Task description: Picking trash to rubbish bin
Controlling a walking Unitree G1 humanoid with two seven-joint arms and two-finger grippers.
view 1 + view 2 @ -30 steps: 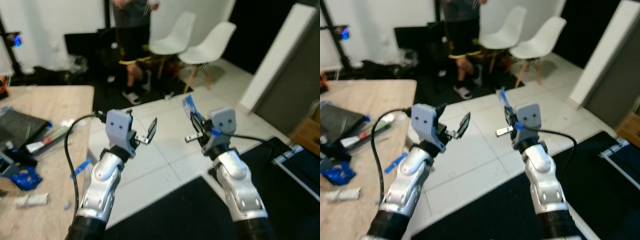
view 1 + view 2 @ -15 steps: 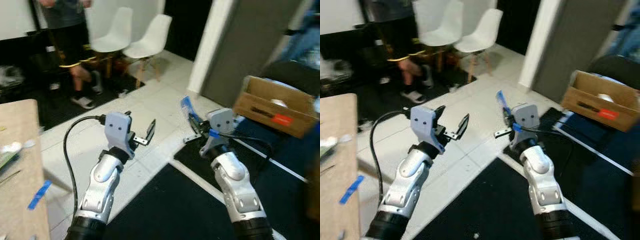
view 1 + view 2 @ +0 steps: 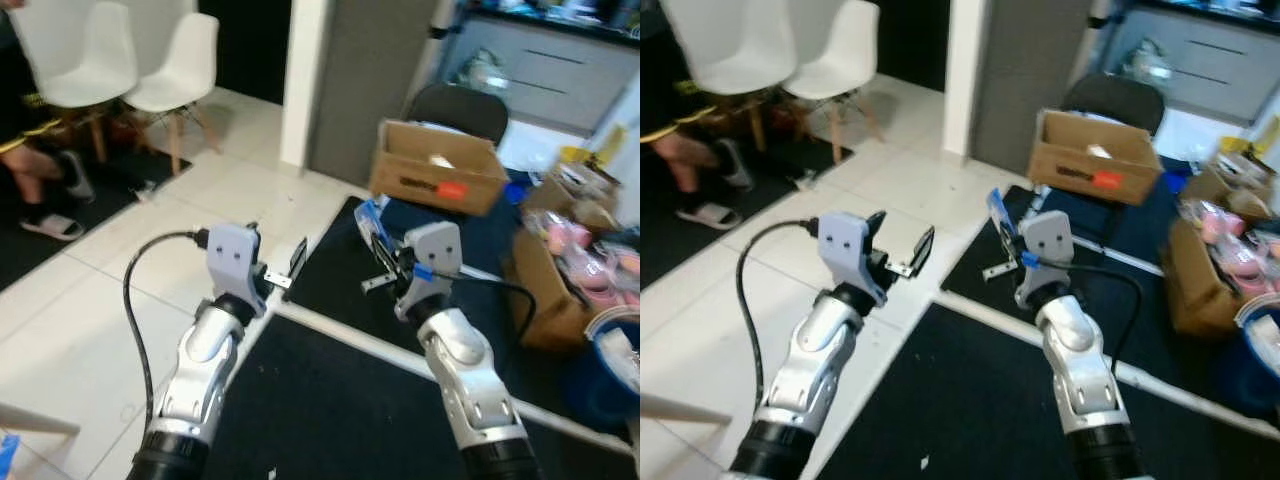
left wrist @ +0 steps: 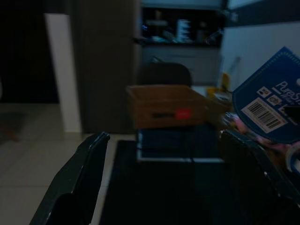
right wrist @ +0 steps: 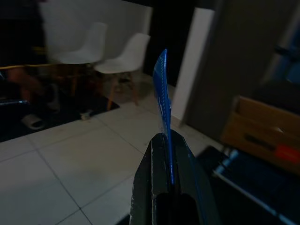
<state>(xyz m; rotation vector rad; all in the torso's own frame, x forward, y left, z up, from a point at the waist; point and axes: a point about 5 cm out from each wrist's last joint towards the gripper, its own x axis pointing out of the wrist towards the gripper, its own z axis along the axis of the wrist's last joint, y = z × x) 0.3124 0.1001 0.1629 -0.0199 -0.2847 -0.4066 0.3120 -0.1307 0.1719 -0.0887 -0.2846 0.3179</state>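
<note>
Right pincer (image 3: 385, 262), at centre frame in the left eye view, pressed together on a flat blue wrapper (image 3: 372, 222), held in the air above the dark floor mat (image 3: 330, 400). Left pincer (image 3: 285, 272), at centre left, spread wide and holding nothing, with both fingers (image 4: 79, 187) apart in its wrist view.

Wrapper carried upright, long axis running up and away from the fingers, thin edge turned toward the right wrist camera, free end pointing up toward a cardboard box (image 3: 438, 168) at upper centre. Printed face with a barcode showing at the right edge of the left wrist view (image 4: 274, 101).

Risk as judged: only the lower end of the wrapper pinched, so likely to flap, bend or slip out while walking. Blurred head views suggested motion, adding to that chance. No rubbish bin made out for certain; clutter and a blue tub (image 3: 612, 372) at lower right could be mistaken for it. White chairs (image 3: 120, 55) at upper left, with a person's leg (image 3: 40, 170) beside them, worth keeping clear of.
</note>
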